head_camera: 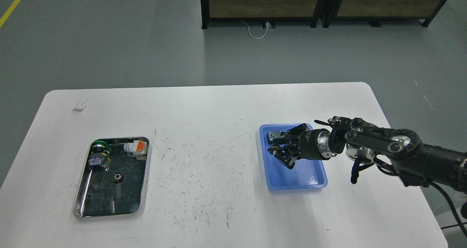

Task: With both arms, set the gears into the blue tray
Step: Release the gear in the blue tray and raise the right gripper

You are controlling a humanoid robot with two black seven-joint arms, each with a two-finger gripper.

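One black gear [117,176] lies on the dark bottom of the steel tray [147,175] at the left. The blue tray [310,177] sits right of the table's middle. My right arm comes in from the right, and its gripper [274,148] hangs over the far left part of the blue tray, pointing left. Its dark fingertips merge against the tray's contents, but a black gear is held between them. A push-button switch [271,135] shows in the blue tray's far left corner, just beyond the fingers. My left arm is out of view.
The steel tray also holds a green-capped switch [97,144] and a white-and-orange part [135,147]. A small white scrap [80,106] lies near the far left corner of the white table [204,109]. Dark shelving stands on the floor beyond.
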